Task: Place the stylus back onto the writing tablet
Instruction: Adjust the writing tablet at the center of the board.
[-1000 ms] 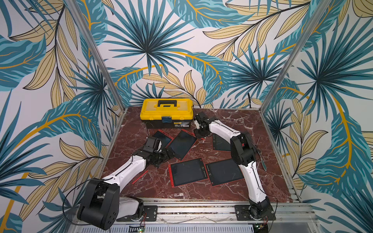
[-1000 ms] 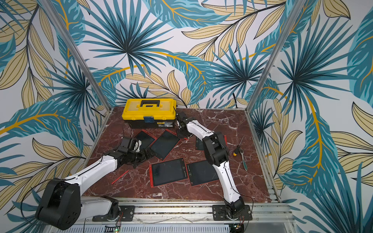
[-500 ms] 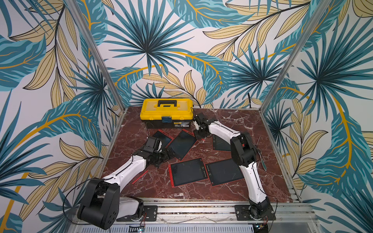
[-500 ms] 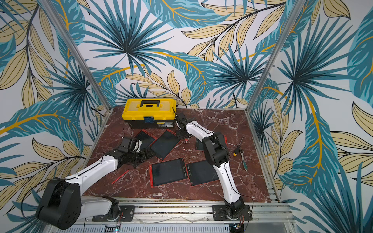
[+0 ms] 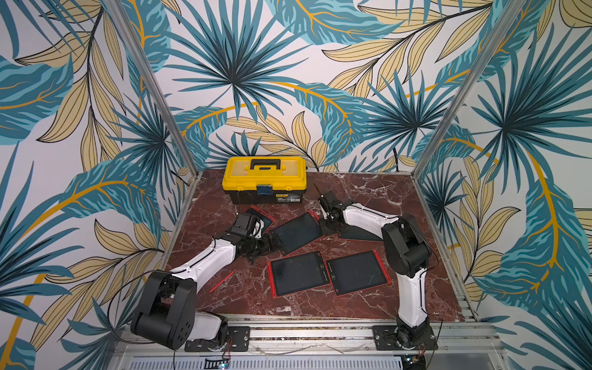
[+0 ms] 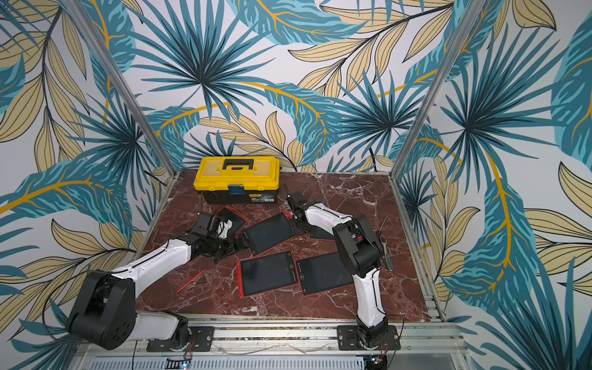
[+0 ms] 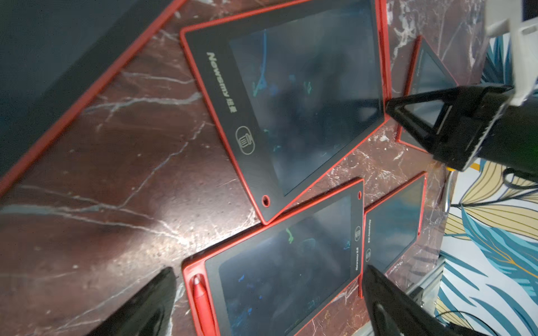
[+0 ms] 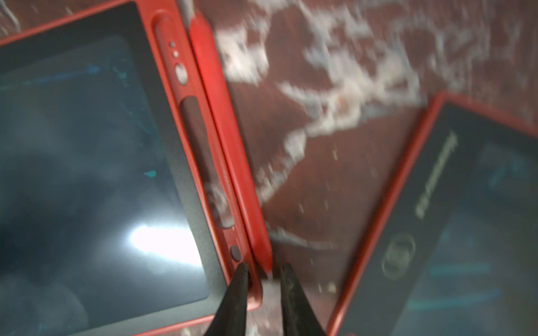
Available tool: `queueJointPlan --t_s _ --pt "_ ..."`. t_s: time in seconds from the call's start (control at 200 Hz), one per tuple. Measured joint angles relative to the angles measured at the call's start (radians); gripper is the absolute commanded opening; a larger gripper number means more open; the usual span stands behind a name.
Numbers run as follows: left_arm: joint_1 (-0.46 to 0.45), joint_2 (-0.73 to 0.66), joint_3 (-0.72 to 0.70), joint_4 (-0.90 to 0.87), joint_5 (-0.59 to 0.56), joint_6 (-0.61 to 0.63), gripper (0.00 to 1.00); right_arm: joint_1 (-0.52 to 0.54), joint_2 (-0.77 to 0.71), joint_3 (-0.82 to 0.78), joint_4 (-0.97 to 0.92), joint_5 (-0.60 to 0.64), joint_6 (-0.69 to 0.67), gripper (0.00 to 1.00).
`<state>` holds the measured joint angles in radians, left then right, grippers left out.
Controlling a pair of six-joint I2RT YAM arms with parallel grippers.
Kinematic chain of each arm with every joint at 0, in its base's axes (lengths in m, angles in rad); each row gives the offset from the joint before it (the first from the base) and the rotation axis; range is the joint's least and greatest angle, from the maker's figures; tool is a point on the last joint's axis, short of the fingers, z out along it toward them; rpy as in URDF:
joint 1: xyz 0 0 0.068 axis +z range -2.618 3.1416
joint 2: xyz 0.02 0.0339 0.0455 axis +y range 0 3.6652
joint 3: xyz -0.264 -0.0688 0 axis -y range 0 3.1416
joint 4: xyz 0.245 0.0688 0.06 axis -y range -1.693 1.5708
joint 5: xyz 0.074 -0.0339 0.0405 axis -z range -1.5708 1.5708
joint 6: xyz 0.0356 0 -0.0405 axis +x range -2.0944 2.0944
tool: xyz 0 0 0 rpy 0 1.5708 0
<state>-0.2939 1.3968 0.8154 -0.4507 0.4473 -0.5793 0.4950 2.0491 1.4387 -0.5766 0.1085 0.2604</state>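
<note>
Two black fingertips (image 8: 241, 291) poke up at the bottom centre of the right wrist view. That's the right gripper (image 8: 265, 270), jaws drawn in narrow, with the blunt end of the red stylus (image 8: 230, 145) sitting right between them. Pressing it or only bracketing it? Too blurred, can't tell. The stylus lies flat and runs up toward the top centre. It sits tight along the red rim of the writing tablet (image 8: 87, 174), just outside the empty pen slot (image 8: 201, 151). One fingertip overlaps that rim, so it's crowded on that side. On the other side there's a strip of bare marble tabletop (image 8: 334, 174). Beyond it a neighbouring tablet (image 8: 451, 218) slants across the lower right, cut off by the frame edge.

Over to the left gripper (image 7: 269, 269): jaws spread wide, holding nothing. Its wrist view looks between them onto a front tablet (image 7: 291, 247) whose docked stylus (image 7: 202, 302) sits in its slot. In both top views this gripper is left of centre, at the writing tablet's lower-left corner.

Up top, five tablets crowd the middle of the marble. A rear tablet (image 5: 264, 217) is partly under the left arm, and the neighbouring one is partly under the right forearm. A loose stylus (image 5: 222, 281) lies alone at the lower left of the tabletop. The yellow toolbox (image 5: 265, 177) closes off the back, just up-left of the right gripper. Open marble runs to the right of that arm. A teal-handled screwdriver (image 6: 388, 259) shows there in a top view, partly behind the arm.
</note>
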Motion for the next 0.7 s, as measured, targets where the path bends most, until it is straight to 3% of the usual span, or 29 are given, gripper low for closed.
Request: queueJointPlan --t_s 0.215,0.406,0.701 --pt "0.000 0.035 0.197 -0.109 0.069 0.169 1.00 0.034 -0.104 -0.153 0.026 0.005 0.130 0.23" --pt "0.000 0.090 0.335 -0.174 0.126 0.261 1.00 0.071 -0.139 -0.197 0.024 0.009 0.207 0.27" --pt "0.000 0.163 0.387 -0.259 0.178 0.372 1.00 0.066 -0.238 -0.192 -0.032 0.024 0.230 0.37"
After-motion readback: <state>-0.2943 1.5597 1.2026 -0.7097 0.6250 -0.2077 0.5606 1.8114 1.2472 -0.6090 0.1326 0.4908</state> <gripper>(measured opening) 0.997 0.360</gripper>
